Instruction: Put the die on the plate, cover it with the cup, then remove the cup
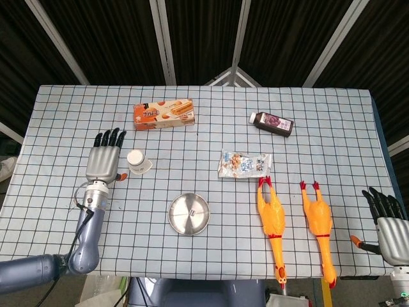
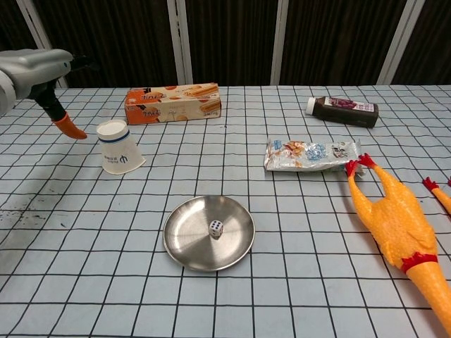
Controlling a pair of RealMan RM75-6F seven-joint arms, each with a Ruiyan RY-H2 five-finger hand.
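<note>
Left hand [image 1: 103,160], right hand [image 1: 391,220] empty, fingers spread; one die [image 2: 216,228], one plate [image 2: 184,248], one cup [image 2: 118,147].

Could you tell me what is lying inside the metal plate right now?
A single white die sits near the middle of the metal plate, uncovered. The chest view shows nothing else in it. The paper cup stands upside down on the table, apart from the plate.

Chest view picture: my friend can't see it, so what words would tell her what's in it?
A white die sits on a round metal plate on a checked table. A paper cup stands upside down behind it, apart from the left robot hand.
</note>
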